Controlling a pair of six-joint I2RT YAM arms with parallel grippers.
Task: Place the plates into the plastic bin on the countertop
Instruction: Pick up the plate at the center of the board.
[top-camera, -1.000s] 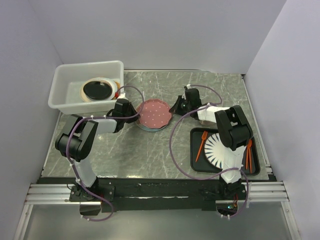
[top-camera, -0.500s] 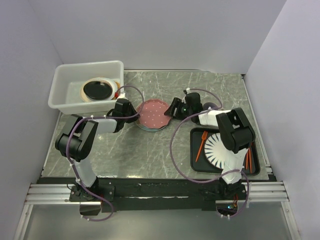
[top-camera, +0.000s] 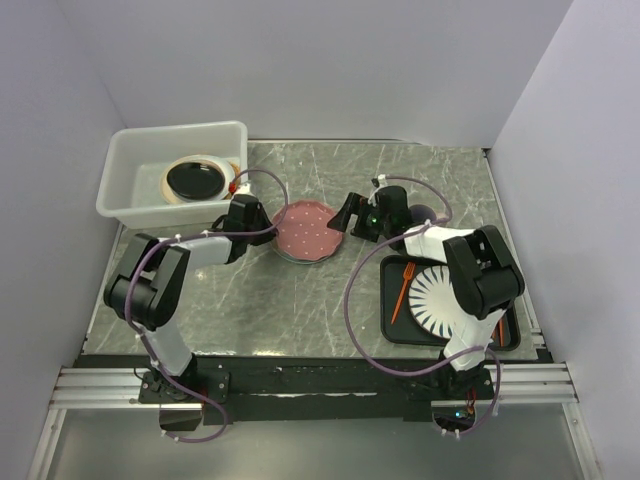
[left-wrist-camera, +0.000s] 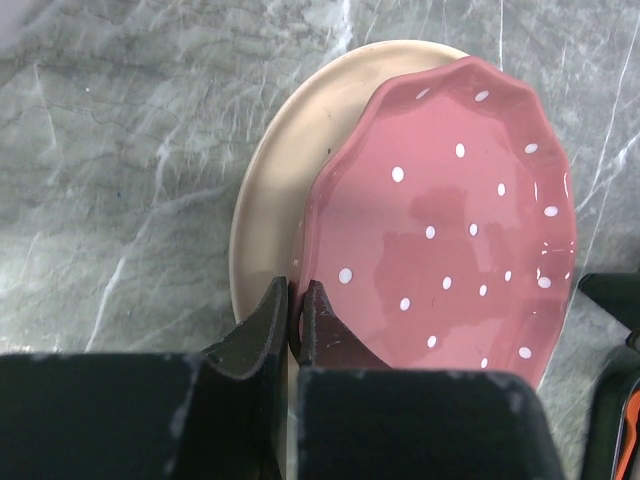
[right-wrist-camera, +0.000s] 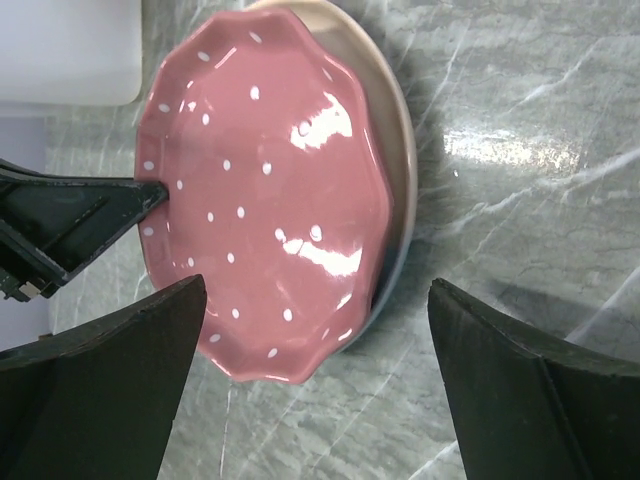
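A pink plate with white dots (top-camera: 308, 230) (right-wrist-camera: 260, 190) lies on a tan plate (left-wrist-camera: 270, 190) (right-wrist-camera: 397, 150) in the middle of the countertop (top-camera: 300, 300). My left gripper (top-camera: 266, 224) (left-wrist-camera: 297, 292) is shut on the pink plate's (left-wrist-camera: 440, 220) left rim. My right gripper (top-camera: 346, 214) (right-wrist-camera: 318, 300) hovers open at the plate's right side, its fingers well apart and touching nothing. The plastic bin (top-camera: 120, 200) stands at the back left with a dark brown plate (top-camera: 195, 178) on a stack inside.
A black tray (top-camera: 390, 300) at the right front holds a white plate with dark stripes (top-camera: 440, 295) and orange forks (top-camera: 403, 285). Grey walls close in on the left, back and right.
My right gripper has opened wide and moved back a little from the pink plate. The left gripper has kept its hold on the rim.
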